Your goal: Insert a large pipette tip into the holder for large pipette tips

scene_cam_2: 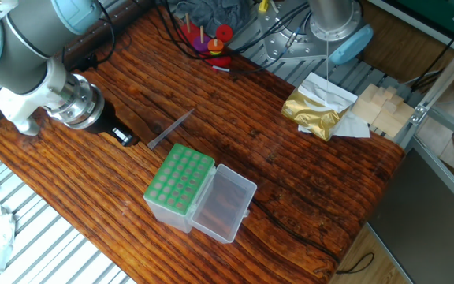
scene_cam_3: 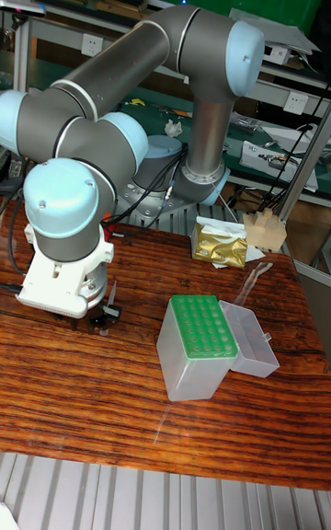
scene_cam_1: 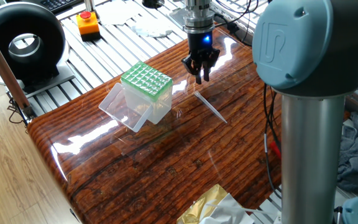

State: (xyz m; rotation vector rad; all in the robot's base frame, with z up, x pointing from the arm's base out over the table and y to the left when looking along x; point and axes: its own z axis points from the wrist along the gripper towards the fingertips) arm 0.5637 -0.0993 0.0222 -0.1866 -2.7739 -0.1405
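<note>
Glossy striped wooden table [scene_cam_1: 166, 155], clear plastic holder [scene_cam_2: 181, 189] with shiny green grid.

Grey tubular arm links [scene_cam_3: 119, 79] with pale blue joint caps [scene_cam_3: 244, 47]; white wrist housing [scene_cam_3: 60, 286]; black two-finger gripper [scene_cam_1: 201, 70] under a blue indicator light [scene_cam_1: 204, 40].

Large pipette tip [scene_cam_1: 211, 107] flat on the table [scene_cam_1: 166, 155] — between holder [scene_cam_1: 146, 84] and gripper [scene_cam_1: 201, 77] above.
</note>
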